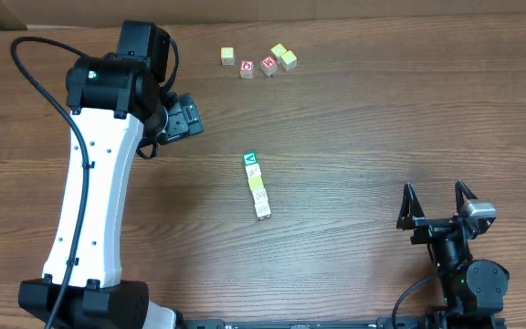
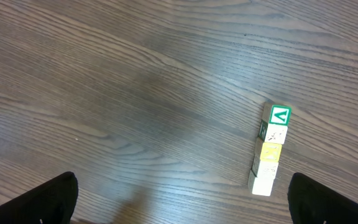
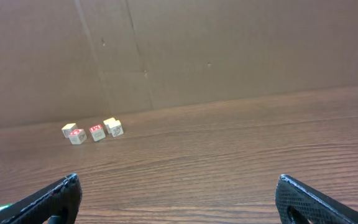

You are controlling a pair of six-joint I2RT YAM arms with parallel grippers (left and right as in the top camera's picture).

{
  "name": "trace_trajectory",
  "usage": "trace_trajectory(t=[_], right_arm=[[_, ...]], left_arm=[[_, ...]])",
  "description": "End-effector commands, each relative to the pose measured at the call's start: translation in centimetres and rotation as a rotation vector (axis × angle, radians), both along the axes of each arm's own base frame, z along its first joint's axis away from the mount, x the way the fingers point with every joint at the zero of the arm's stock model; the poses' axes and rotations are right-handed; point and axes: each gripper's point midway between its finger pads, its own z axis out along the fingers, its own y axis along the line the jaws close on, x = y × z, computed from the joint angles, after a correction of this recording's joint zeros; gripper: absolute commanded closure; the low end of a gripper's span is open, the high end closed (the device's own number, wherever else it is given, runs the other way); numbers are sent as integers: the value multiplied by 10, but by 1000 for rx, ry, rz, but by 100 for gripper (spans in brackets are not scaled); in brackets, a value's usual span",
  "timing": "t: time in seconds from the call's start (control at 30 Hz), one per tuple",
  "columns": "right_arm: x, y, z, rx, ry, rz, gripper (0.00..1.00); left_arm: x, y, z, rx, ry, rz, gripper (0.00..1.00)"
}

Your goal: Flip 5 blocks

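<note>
the brown wood-grain worktop (image 1: 363, 128) is carrying two groups of blocks, well apart. near its middle a line of blocks (image 1: 260, 198) is lying end to end, each touching the next, with a green-topped block (image 1: 252, 159) sitting at the far end and a yellow block (image 1: 257, 184) within the line. by the far edge a loose cluster is resting: a yellow-topped block (image 1: 227, 56), two red-marked blocks (image 1: 247, 68) just beside each other, and a pale pair (image 1: 284, 57) touching.
</note>
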Motion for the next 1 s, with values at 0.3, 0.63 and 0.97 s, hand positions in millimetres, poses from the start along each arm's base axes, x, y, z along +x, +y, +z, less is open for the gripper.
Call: trace_trajectory(t=[0.3,0.63,0.97], right_arm=[[0,0,-2,-7,-3,3,0],[0,0,-2,-7,-3,3,0],[0,0,-2,-7,-3,3,0]], left_arm=[[2,3,2,7,-9,15,0],[-18,11,53,15,-194,12,0],[-94,31,180,1,-741,60,0]])
